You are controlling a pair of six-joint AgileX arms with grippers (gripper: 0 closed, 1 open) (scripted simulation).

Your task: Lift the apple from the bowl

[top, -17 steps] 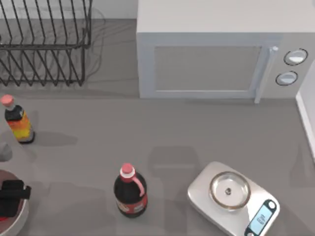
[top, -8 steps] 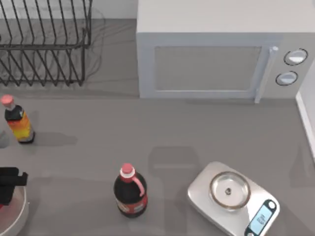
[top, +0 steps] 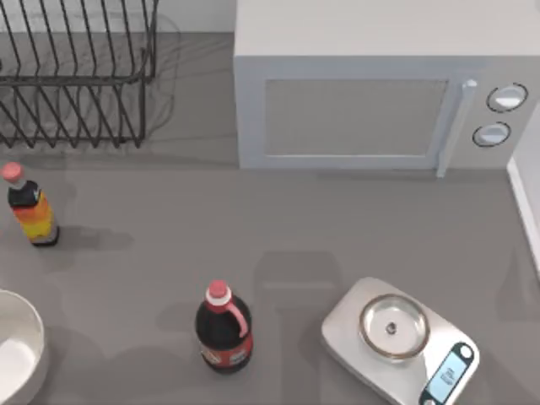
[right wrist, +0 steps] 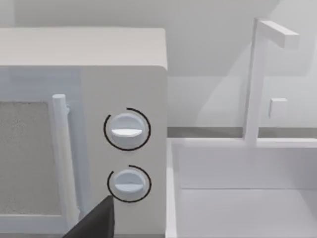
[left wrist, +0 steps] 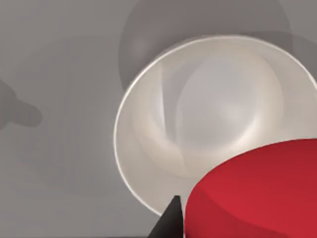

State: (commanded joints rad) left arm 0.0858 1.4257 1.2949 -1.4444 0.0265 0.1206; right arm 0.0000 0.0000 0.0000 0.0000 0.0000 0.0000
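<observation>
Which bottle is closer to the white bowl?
The small orange-labelled bottle by the table's left edge; the dark bottle stands farther from the bowl.

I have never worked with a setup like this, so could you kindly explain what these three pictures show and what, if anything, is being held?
This is a simulated pair of AgileX arms with two-finger grippers at a grey table. One picture looks down from above; the other two come from cameras on the wrists.

From above: a round white bowl at the left edge, a dark bottle with a pink cap, a small orange-labelled bottle, a silver scale, a white microwave and a black wire rack.

The left wrist camera shows a bright-red apple close up beside a dark fingertip of the left gripper, above the bowl's white inside, apparently lifted. The right wrist camera faces the microwave's knobs.
</observation>
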